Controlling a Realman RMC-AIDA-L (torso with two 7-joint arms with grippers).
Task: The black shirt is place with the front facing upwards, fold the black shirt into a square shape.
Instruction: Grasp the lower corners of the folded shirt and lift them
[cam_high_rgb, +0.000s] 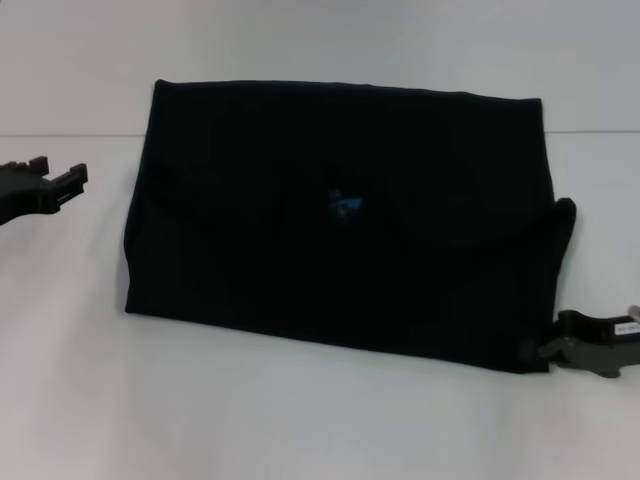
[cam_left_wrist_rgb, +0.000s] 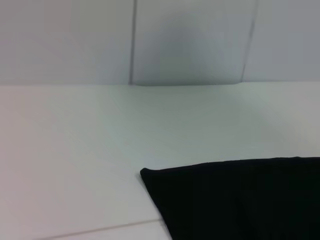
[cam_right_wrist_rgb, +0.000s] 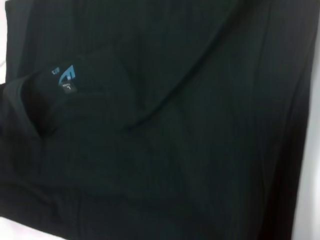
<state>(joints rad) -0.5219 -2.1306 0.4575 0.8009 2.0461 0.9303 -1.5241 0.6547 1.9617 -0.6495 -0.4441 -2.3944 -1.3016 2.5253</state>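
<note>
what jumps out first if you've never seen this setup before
The black shirt dominates, folded into a wide rectangle in the middle of the white table, with its small blue neck label showing near the centre. The right gripper sits at the shirt's near right corner, while the left gripper hangs off to the left, apart from the cloth.

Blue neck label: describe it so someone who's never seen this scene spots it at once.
Start at the white table, where the black shirt lies folded into a wide rectangle. Near the middle of that rectangle sits the blue neck label, on the curved collar edge. It is the only coloured mark on the dark fabric.
</note>
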